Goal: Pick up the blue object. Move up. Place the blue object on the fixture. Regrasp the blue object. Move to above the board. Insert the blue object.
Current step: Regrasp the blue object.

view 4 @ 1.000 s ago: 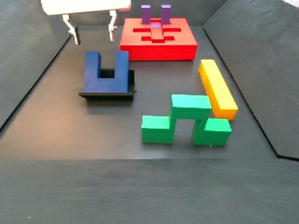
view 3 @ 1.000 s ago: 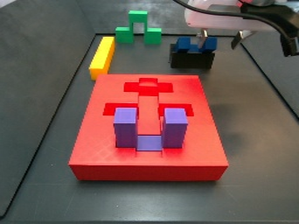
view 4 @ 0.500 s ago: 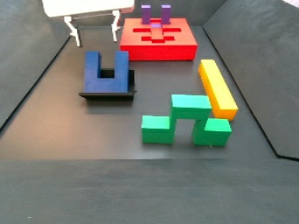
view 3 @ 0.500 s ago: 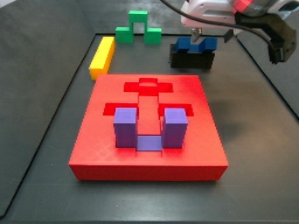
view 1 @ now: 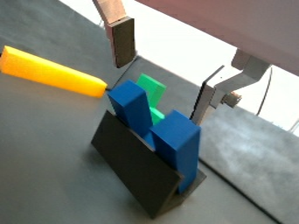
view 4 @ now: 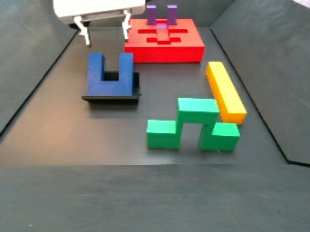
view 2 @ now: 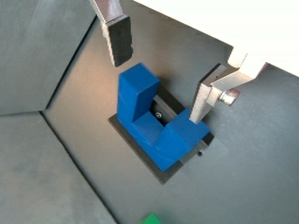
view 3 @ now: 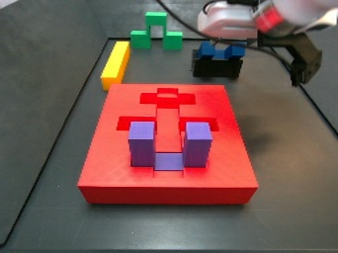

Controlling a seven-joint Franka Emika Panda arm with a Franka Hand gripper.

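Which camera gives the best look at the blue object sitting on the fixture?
A side view: the blue object shows whole on the fixture, with the open gripper apart beyond it. Both wrist views show it close, between the fingers, untouched. In a side view the arm partly covers it.

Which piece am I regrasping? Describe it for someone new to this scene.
Start at the large flat red board, then look to the small dark fixture on the floor beside it. The deep blue U-shaped block rests on it, with the open gripper above, fingers apart. The similar U-shaped block on the board is paler purple.
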